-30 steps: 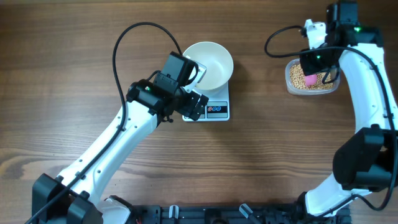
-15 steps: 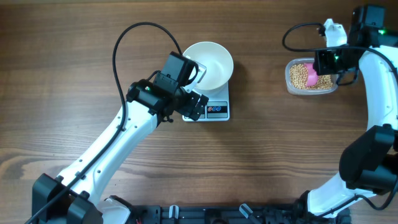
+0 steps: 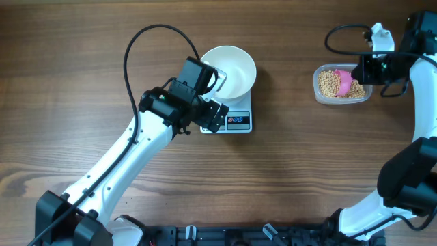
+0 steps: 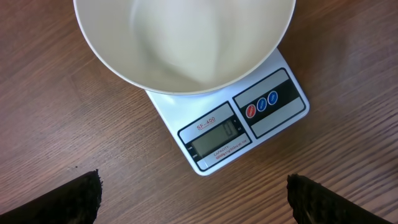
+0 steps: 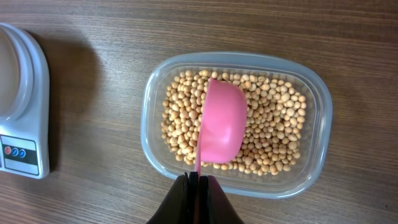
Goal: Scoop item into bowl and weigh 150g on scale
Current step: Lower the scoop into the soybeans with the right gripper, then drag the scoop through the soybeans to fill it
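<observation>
The white bowl [image 3: 231, 67] [image 4: 186, 43] stands on the white scale [image 3: 239, 121] [image 4: 249, 124] and no beans show in it. My left gripper [image 4: 196, 199] [image 3: 208, 109] hovers over the scale's left front with its jaws wide open and nothing between them. The tan beans [image 5: 273, 124] [image 3: 330, 83] fill a clear tub [image 5: 314, 149] [image 3: 319, 96] at the far right. My right gripper [image 5: 198, 182] [image 3: 363, 68] is shut on the thin handle of a pink scoop [image 5: 222, 122] [image 3: 345, 80]. The scoop's cup rests among the beans, its smooth back toward the camera.
A black cable [image 3: 130, 55] loops above the left arm. The right arm [image 3: 420, 137] runs down the table's right edge. The scale's corner [image 5: 22, 124] shows left of the tub in the right wrist view. Bare wood lies between scale and tub.
My right gripper has moved to the right across the tub, dragging the pink scoop with it. The left arm, bowl and scale have not moved.
</observation>
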